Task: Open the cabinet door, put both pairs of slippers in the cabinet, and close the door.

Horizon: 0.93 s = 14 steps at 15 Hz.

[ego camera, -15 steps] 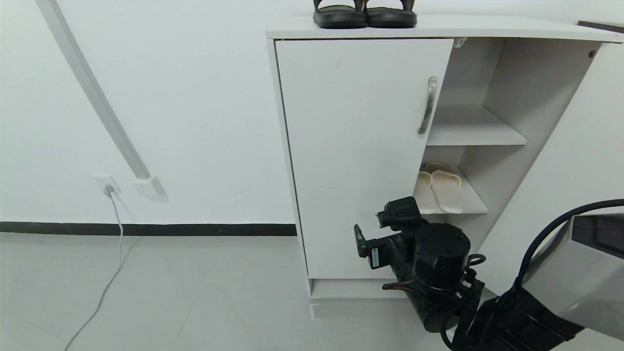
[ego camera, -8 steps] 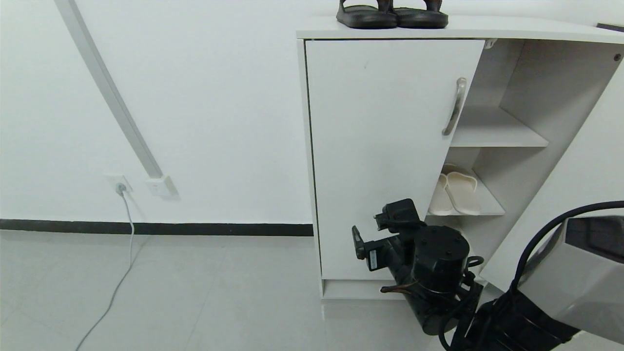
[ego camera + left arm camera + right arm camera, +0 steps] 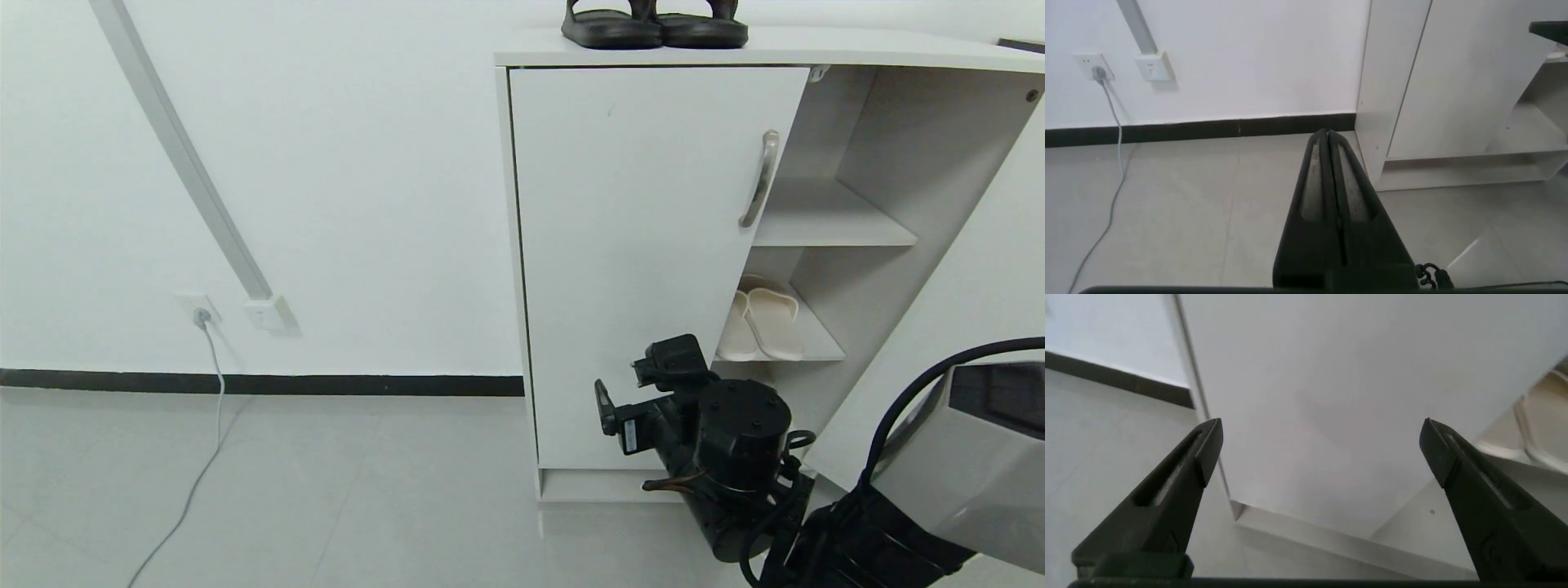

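Note:
The white cabinet (image 3: 645,261) has its left door shut, with a metal handle (image 3: 759,180). Its right door (image 3: 963,269) is swung open. A black pair of slippers (image 3: 653,26) stands on the cabinet top. On the lower shelf inside lies a cream pair of slippers (image 3: 763,325). My right gripper (image 3: 1321,429) is wide open and holds nothing. It faces the bottom of the shut left door, and one finger (image 3: 604,407) shows low in front of that door. My left gripper (image 3: 1327,143) is shut on nothing, low over the floor, pointing toward the cabinet's base (image 3: 1462,171).
A wall socket with a grey cable (image 3: 200,314) and a white box (image 3: 265,313) sit on the wall to the left, under a slanted conduit (image 3: 180,155). A black baseboard (image 3: 245,382) runs along the wall. Grey tiled floor (image 3: 326,506) lies before the cabinet.
The head camera has swung left, so the cabinet now sits further right in the picture. The right arm keeps its place low before the door. Slippers and doors are unchanged.

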{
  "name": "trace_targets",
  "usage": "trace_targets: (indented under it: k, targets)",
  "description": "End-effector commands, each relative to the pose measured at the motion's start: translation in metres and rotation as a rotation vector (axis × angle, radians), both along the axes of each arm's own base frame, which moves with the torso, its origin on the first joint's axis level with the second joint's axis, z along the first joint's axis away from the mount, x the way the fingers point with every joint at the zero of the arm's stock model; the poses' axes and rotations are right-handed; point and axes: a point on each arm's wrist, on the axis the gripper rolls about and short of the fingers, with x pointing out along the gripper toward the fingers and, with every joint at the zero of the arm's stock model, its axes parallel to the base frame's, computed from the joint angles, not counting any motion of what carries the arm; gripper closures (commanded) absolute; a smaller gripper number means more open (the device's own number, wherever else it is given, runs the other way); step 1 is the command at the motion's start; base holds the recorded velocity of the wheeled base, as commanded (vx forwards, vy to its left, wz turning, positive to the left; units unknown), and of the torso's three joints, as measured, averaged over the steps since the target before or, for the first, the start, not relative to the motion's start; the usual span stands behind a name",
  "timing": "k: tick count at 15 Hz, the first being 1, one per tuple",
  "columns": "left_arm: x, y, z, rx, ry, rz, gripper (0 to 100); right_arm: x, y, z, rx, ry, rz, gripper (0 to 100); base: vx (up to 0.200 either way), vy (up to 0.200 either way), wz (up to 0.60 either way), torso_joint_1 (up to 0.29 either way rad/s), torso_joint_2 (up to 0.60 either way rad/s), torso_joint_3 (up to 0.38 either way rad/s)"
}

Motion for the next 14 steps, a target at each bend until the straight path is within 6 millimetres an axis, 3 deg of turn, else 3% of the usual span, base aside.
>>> trace_targets:
  k: [1,4,7,14]
  targets:
    - [0.0001,0.0,-0.0001,0.0,0.002,0.0,100,0.0,0.0002,0.0,0.0,0.0,0.0,0,0.0,0.0,0.0,0.0,0.0,0.0]
    - [0.0001,0.0,-0.0001,0.0,0.002,0.0,100,-0.0003,-0.0001,0.0002,0.0,0.0,0.0,0,0.0,0.0,0.0,0.002,-0.04,-0.045]
    - [0.0001,0.0,-0.0001,0.0,0.002,0.0,100,-0.0007,0.0002,0.0016,0.002,-0.004,0.002,0,0.0,0.0,0.0,0.017,-0.19,-0.318]
    - [0.0001,0.0,-0.0001,0.0,0.002,0.0,100,-0.0016,-0.0008,0.0028,0.003,-0.005,0.002,0,0.0,0.0,0.0,0.08,-0.49,-0.353]
